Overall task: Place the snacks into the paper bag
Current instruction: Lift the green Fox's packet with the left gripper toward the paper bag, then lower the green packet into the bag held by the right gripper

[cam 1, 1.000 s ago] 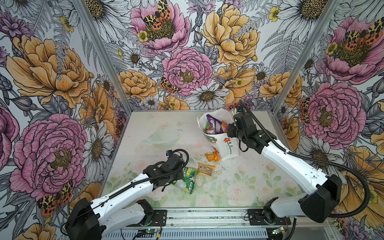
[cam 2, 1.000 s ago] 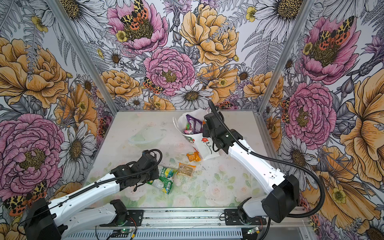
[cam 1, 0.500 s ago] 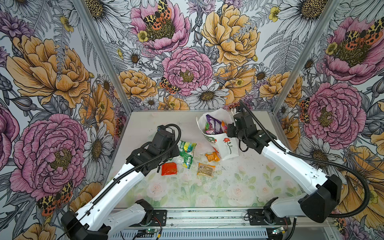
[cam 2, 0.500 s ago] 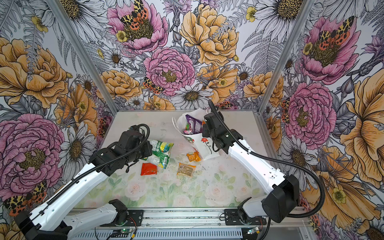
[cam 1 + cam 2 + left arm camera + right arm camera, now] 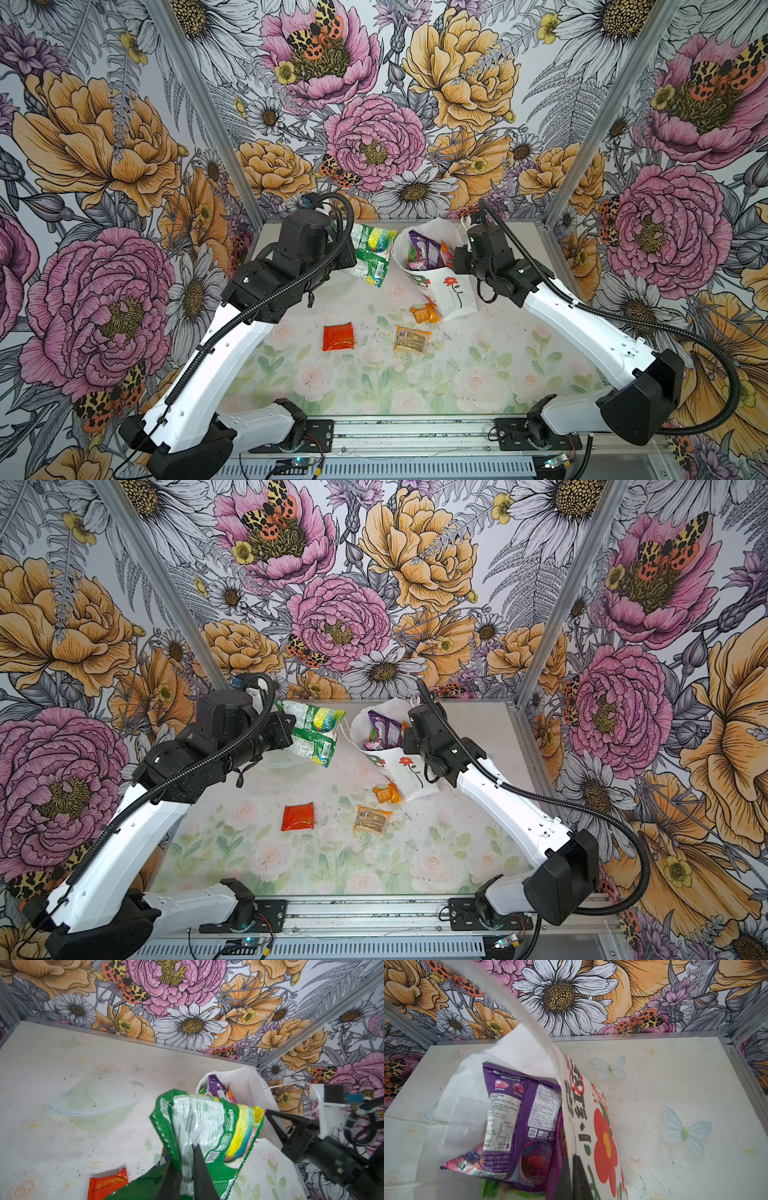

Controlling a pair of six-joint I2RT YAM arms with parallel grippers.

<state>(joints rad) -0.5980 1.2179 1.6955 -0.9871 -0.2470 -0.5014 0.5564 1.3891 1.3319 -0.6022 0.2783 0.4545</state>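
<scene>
- Left gripper [image 5: 184, 1157] clamped tight on a crumpled fold of the green chips bag [image 5: 371, 253]. Bag lifted clear of the table [image 5: 374, 386], hanging just beside the open mouth of the paper bag [image 5: 453, 291], not inside it.
- Right gripper [image 5: 574, 1159] pinched shut on the paper bag's printed wall near the rim, mouth tilted toward the chips bag.
- Inside the paper bag: a purple packet [image 5: 517, 1109] on top, a second purple packet [image 5: 559, 1142] against it, a scrap of green underneath.
- On the table in front: a crumpled orange packet [image 5: 424, 313] touching the paper bag's foot, an orange-yellow packet [image 5: 411, 338] near that, a red packet [image 5: 338, 336] further left, each apart from the others.
- Pale ringed planet printed on the table top, off to the side of the paper bag.
- Readable: "BERRIES" and "RASPBERRY" on the top purple packet, plus white panels of fine print and a QR code.
- Lettering like "COCOaland" up the edge of the second purple packet.
- QR code and small print on the chips bag's silver back, too fine to read.
- Bold black and red characters and a red flower on the paper bag, wording not made out.
</scene>
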